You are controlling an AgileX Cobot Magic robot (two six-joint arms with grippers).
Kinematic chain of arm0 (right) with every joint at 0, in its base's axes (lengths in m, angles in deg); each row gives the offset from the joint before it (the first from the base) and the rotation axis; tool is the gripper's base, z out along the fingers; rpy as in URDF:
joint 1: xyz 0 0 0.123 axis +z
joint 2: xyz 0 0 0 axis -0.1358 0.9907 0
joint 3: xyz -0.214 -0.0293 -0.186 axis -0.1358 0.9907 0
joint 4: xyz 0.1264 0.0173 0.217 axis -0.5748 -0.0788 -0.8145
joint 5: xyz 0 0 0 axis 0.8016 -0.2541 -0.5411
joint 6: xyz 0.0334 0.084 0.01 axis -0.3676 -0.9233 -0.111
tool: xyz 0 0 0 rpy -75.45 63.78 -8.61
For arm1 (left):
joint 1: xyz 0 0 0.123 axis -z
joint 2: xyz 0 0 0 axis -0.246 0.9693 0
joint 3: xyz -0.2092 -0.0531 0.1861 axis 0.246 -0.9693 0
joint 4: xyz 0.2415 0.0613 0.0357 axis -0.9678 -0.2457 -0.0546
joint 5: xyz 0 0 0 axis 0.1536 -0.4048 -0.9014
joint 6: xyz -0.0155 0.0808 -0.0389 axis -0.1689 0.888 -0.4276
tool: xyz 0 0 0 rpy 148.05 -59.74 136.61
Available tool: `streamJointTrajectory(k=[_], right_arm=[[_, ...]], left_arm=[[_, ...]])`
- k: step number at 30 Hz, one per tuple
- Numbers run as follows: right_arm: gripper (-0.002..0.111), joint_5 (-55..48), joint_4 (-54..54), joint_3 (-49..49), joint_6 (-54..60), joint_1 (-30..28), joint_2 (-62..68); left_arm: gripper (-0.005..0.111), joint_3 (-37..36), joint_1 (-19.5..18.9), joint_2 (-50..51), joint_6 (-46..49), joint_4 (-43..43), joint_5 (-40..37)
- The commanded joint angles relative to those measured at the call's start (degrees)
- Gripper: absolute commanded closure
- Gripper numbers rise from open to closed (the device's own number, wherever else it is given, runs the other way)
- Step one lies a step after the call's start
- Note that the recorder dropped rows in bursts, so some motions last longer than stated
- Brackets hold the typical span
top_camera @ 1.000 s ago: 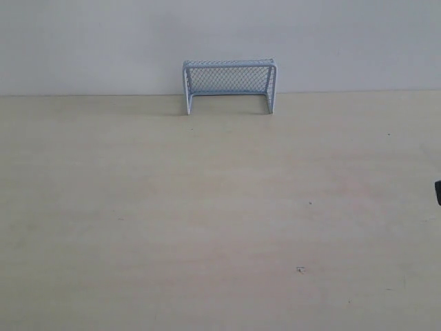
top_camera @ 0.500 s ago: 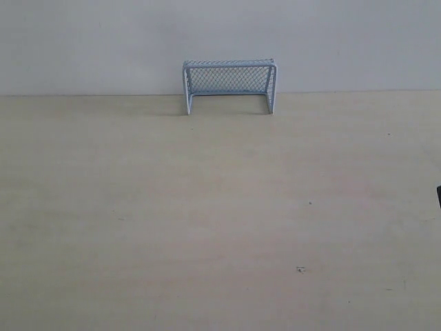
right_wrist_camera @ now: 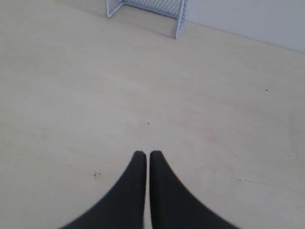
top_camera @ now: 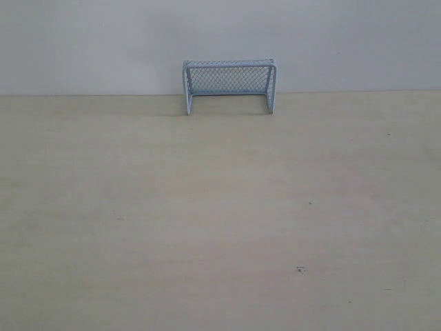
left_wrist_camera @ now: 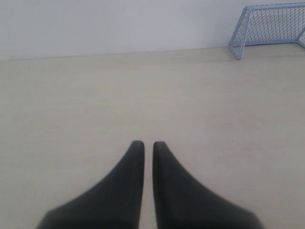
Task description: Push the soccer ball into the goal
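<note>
Your left gripper [left_wrist_camera: 145, 144] has its two black tapered fingers [left_wrist_camera: 128, 181] drawn together. Only a thin slit of table shows between the tips, and nothing is pinched in it. The right gripper [right_wrist_camera: 147, 154] is the same, w/ black fingers [right_wrist_camera: 167, 191] pressed close, an even thinner gap and nothing held. The close-up blur makes it hard to say if the tips actually touch, so treat that as approx.

The miniature goal [top_camera: 229, 81], w/ its pale blue-white frame and fine mesh netting, stands upright at the far edge of the pale wooden tabletop [top_camera: 220, 207], its back against the plain white wall [top_camera: 220, 34] and its mouth facing the open table. In the exterior view it sits slightly right of centre. Your left wrist cam catches its near post and part of the net [left_wrist_camera: 271, 24]. The right wrist cam catches the lower frame and one post [right_wrist_camera: 145, 4]. Both grippers hang over bare tabletop, well apart from the goal.

A small dark speck [top_camera: 300, 269] marks the table on the near right. It also shows just beside the right fingers [right_wrist_camera: 96, 175].

You can't place the soccer ball from these views.
</note>
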Motion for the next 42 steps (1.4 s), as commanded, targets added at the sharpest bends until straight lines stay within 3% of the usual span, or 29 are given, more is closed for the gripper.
streamJointTrajectory(k=[1,6,17,42], right_arm=[[0.108,2.85,-0.27,0.39,0.21,-3.53,-2.64],[0.108,10.58,-0.03,6.22,0.84,-7.40,-6.75],[0.108,14.42,-0.26,11.65,0.56,-9.87,-10.39],[0.108,20.25,-2.01,22.14,0.14,-25.48,-21.34]], left_arm=[[0.100,0.24,0.45,-0.09,-0.53,0.38,0.66],[0.100,0.24,0.45,-0.09,-0.53,0.38,0.66],[0.100,0.24,0.45,-0.21,-0.53,0.38,0.66],[0.100,0.24,0.45,-0.21,-0.53,0.38,0.66]])
